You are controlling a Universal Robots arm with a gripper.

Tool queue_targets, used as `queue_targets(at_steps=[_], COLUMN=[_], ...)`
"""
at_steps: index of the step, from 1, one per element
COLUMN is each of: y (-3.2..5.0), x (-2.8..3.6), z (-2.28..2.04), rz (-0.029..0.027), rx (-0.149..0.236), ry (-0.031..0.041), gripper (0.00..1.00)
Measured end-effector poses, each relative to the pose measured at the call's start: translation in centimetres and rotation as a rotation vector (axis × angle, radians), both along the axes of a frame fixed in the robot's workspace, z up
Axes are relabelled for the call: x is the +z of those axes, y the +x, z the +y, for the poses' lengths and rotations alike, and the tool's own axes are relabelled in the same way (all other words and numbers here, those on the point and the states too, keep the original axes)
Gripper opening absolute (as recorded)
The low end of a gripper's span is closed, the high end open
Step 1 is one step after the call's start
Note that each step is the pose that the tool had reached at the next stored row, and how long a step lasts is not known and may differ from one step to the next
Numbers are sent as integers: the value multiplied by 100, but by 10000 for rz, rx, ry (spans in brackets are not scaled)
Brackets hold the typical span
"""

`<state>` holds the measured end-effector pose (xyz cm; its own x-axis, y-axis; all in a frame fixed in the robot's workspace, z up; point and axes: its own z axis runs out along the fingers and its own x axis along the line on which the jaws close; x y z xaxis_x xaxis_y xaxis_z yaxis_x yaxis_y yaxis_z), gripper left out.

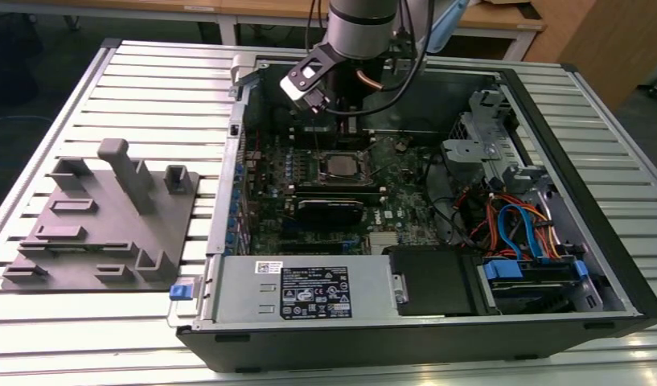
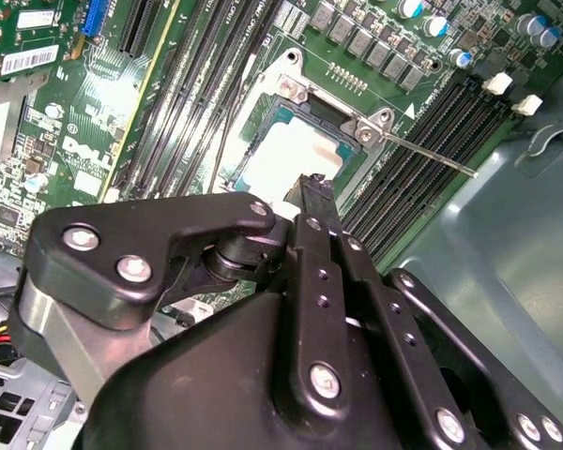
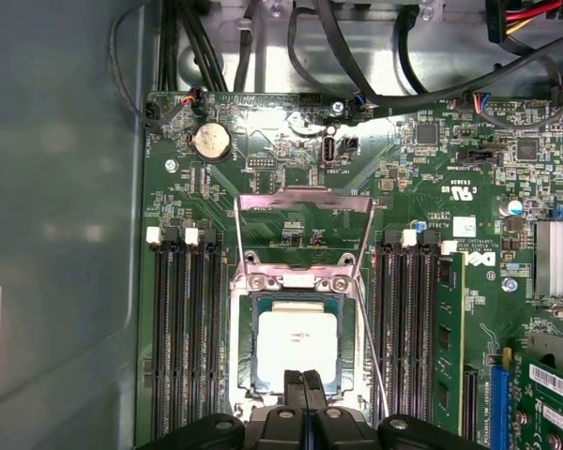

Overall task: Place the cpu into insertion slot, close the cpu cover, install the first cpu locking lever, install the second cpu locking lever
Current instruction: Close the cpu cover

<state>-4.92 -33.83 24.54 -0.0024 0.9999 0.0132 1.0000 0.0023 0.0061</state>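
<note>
The cpu [image 3: 297,342] is being tended in the insertion slot [image 3: 251,356] by the closed, empty pincer [image 3: 305,380]; light, level pressure is being advised.

Arm [image 1: 363,28]: smooth silver-grey cylinder, with black cables [image 1: 420,64] trailing beside it. A boxy black-and-white module [image 1: 306,80] sits at the wrist. Gripper [image 2: 311,192]: matte black linkage bars and rounded knuckle plates, silver screw heads [image 2: 134,269] at the pivots. Fingers [image 3: 298,392]: narrow, black, flat-sided.

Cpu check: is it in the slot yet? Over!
End effector shut, tips at edge of cpu. It lies in insertion slot. Cpu cover swung open. Thin lever rod loose beside slot.
</note>
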Motion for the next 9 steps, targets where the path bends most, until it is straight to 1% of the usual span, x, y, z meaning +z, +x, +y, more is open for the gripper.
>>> queue_targets(at_steps=[6, 9], y=[2, 18], x=[1, 2], z=[0, 0], rz=[1, 2], rx=[0, 1], ry=[-1, -2], gripper=[10, 10])
